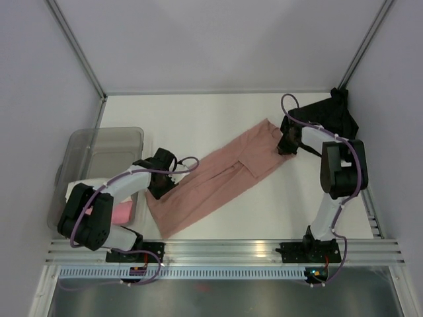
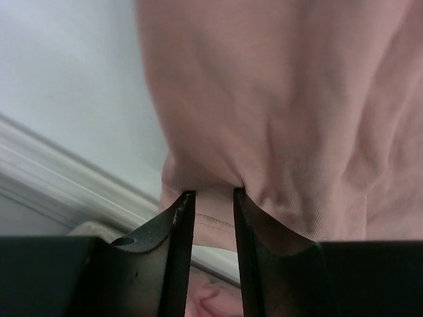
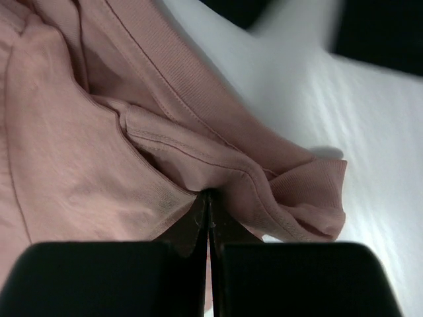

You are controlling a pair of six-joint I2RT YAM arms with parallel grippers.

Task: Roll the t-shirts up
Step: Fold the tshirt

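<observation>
White table (image 1: 198,119), pale wall panels on three sides, alu rail along the near edge. Count: 2 arms, 2 shirts out on the table, 1 bin (image 1: 106,140), 1 bright-pink roll (image 1: 122,212) at the bin's near end, partly hidden behind the left arm. Pink shirt (image 1: 221,177) is folded into a long strip, lying diagonally from near-left to far-right across mid-table. Black shirt (image 1: 330,115) is bunched in the far-right corner, just behind the right arm, apart from the pink one. Left gripper (image 1: 160,179) sits on the strip's near-left end. In the wrist view its fingers (image 2: 180,218) stand slightly apart with the hem filling the gap and puckers fanning from the tips, so it's gripping cloth. Right gripper (image 1: 285,144) is at the far-right end. In its wrist view the fingers (image 3: 198,218) are pressed together, nipping a seamed fold at the very tips, with the ribbed edge and a loose corner curling just right of them.
</observation>
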